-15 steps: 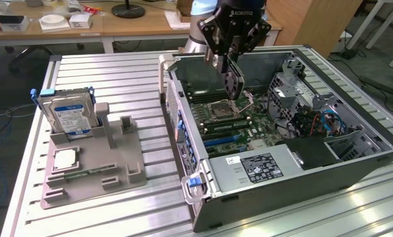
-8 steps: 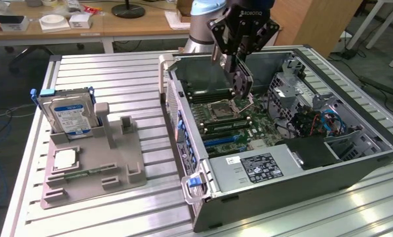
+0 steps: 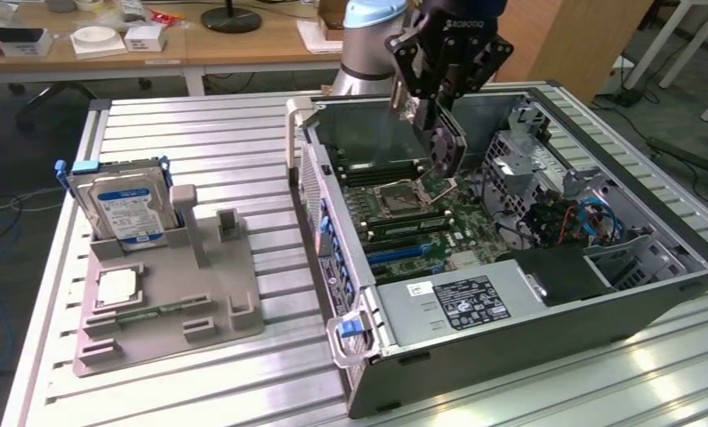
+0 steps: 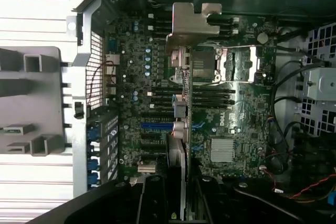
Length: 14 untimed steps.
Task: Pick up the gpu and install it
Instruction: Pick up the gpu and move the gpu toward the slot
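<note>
My gripper [image 3: 431,107] hangs over the open computer case [image 3: 330,178], shut on the gpu [image 3: 445,147]. The dark card is held upright on edge, a little above the motherboard [image 3: 449,218] near the processor socket [image 3: 398,192]. In the wrist view the gpu [image 4: 178,124] appears edge-on between my two black fingers [image 4: 152,203]. Its silver bracket [image 4: 191,22] is at the end farthest from my gripper [image 4: 178,195]. The card runs across the memory slots and the blue expansion slot [image 4: 157,126] without touching them.
On the exterior view's left a grey holder [image 3: 170,307] carries a silver hard drive [image 3: 123,205], a square chip [image 3: 116,286] and a green memory stick [image 3: 152,311]. Inside the case are a drive cage [image 3: 532,151], cables [image 3: 574,222] and a power supply [image 3: 467,302].
</note>
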Motion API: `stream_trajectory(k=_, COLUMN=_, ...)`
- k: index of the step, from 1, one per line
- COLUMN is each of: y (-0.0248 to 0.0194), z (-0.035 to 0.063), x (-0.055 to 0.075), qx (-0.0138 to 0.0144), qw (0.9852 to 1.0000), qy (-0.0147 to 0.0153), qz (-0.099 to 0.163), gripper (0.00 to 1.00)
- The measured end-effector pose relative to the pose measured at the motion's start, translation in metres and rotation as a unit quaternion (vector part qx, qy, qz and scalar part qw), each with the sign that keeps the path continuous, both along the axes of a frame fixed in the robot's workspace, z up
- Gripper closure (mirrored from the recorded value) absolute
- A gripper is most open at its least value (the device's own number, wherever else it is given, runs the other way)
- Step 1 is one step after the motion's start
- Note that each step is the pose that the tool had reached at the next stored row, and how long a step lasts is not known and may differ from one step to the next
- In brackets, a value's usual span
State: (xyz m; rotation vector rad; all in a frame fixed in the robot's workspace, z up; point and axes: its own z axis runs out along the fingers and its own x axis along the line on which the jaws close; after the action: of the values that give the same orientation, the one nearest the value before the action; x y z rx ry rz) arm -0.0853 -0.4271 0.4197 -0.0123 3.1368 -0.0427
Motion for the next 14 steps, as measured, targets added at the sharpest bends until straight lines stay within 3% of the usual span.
stream_trajectory(k=7, y=0.0000, z=0.0000, x=0.019, qx=0.0000, qw=1.0000, qy=0.0000, qz=0.000, gripper=0.74)
stream_trajectory(k=14, y=0.0000, z=-0.0001, x=0.028, qx=0.0000, qw=1.0000, qy=0.0000, qz=0.000, gripper=0.74)
